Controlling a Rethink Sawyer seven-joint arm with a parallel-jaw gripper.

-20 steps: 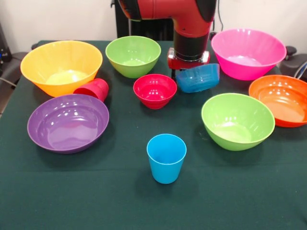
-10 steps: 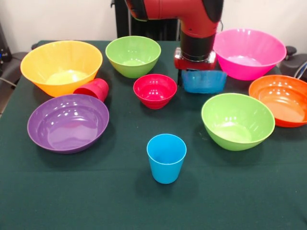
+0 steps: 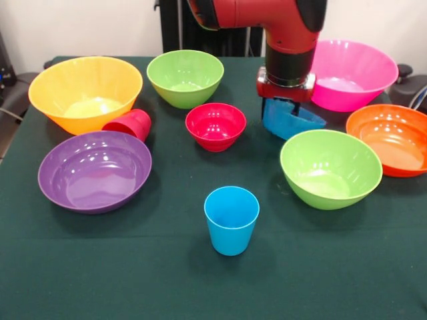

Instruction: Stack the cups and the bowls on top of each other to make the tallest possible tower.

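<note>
Shifted toward the pink bowl [image 3: 350, 72], open jaws push the tilted small blue bowl [image 3: 290, 120] across open cloth.

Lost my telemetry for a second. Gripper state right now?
Gripper: open at the blue bowl, which is tilted between the pink bowl and the near green bowl.

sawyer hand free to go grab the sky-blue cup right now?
Probably not yet: the hand is open but up against the small blue bowl. The sky-blue cup itself stands upright in the open, nothing crowding it.
</note>
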